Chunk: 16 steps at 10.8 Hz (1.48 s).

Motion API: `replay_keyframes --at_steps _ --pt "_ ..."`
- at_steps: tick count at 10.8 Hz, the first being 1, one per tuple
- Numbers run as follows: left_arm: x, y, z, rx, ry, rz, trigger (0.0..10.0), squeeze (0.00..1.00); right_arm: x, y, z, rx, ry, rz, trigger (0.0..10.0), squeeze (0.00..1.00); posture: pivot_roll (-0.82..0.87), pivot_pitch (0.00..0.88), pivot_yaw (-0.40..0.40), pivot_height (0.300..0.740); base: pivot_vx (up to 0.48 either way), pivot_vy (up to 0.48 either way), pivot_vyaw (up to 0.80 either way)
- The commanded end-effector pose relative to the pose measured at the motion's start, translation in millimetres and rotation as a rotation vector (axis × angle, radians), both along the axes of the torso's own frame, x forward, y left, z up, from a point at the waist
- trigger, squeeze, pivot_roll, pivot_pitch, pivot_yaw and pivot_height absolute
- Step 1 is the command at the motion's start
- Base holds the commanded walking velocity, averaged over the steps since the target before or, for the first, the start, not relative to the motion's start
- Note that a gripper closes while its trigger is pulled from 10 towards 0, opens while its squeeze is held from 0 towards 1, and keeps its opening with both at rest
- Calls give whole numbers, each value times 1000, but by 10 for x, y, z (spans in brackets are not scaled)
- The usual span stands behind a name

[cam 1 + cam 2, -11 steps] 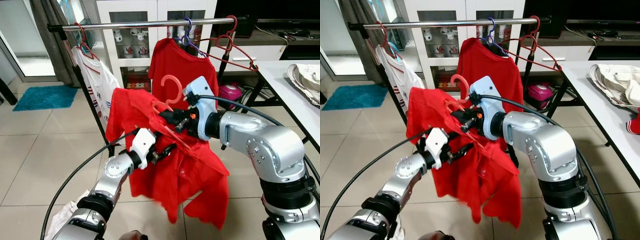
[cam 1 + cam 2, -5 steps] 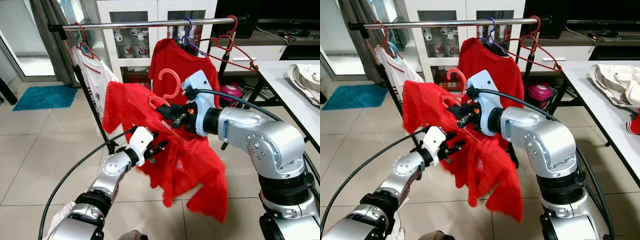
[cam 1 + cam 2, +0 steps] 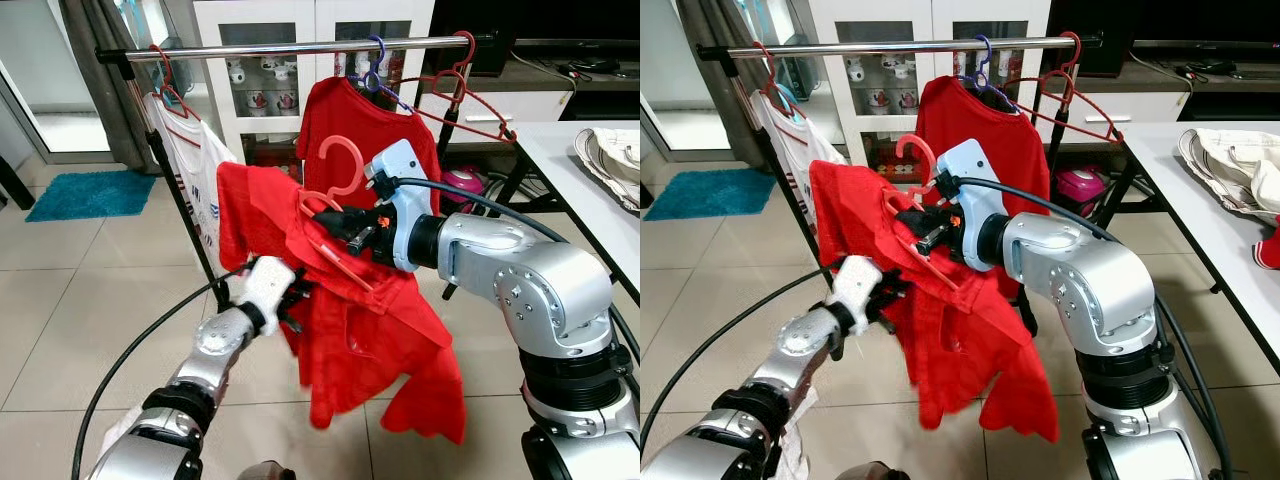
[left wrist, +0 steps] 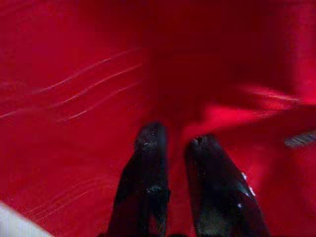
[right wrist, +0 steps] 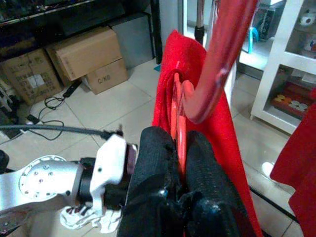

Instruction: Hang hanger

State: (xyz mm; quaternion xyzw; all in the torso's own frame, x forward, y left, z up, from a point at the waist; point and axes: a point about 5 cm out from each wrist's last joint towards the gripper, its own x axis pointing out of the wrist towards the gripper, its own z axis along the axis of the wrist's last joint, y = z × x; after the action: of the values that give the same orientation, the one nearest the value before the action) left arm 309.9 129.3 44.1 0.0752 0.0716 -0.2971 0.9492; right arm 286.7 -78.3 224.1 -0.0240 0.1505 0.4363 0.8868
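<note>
Progress: red shirt (image 3: 350,310) is draped on pink hanger (image 3: 335,195), not yet hung | right gripper (image 3: 335,228) is clenched on the hanger below its hook | left gripper (image 3: 290,297) is partly open at shirt fabric | remaining: hook to be lifted onto rail (image 3: 290,47).

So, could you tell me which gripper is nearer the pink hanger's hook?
Right. The right gripper clamps the pink hanger just below its hook; the left gripper is lower, at the red shirt.
</note>
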Motion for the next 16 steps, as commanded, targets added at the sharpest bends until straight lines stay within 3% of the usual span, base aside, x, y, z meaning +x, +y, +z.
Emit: replay_keyframes --at_steps 1,4,6,7,8,9,10,12,14,16 --pt "24 80 2 -16 12 63 0 0 -17 -12 73 19 -40 3 0 0 -125 0 38 740 0 0 0" --pt "-73 214 -131 38 43 130 0 0 11 -58 51 10 -43 -22 0 0 -120 0 46 740 0 0 0" --pt "-154 59 -31 -129 -29 -5 0 0 55 -104 58 13 -50 -44 0 0 -122 0 42 740 0 0 0" --pt "-202 40 46 -209 -78 -50 1882 0 72 -119 59 17 -51 -51 0 0 -124 0 40 740 0 0 0" --pt "-287 107 148 -266 -132 -94 10000 247 104 -141 53 24 -48 -60 0 0 -126 0 37 740 0 0 0" --pt "-381 199 188 -292 -140 -124 10000 1000 124 -149 38 27 -43 -63 0 0 -125 0 35 740 0 0 0" --pt "-514 316 208 -278 -155 -155 10000 1000 156 -148 24 36 -36 -65 0 0 -120 0 33 740 0 0 0" --pt "-635 345 266 -277 -158 -212 10000 1000 226 -141 27 46 -30 -69 0 0 -110 0 29 740 0 0 0" --pt "-564 210 331 -284 -157 -286 10000 1000 285 -115 93 47 -38 -66 0 0 -117 0 27 740 0 0 0" --pt "-446 184 347 -262 -153 -308 10000 1000 267 -85 142 48 -41 -57 0 0 -125 0 33 740 0 0 0"
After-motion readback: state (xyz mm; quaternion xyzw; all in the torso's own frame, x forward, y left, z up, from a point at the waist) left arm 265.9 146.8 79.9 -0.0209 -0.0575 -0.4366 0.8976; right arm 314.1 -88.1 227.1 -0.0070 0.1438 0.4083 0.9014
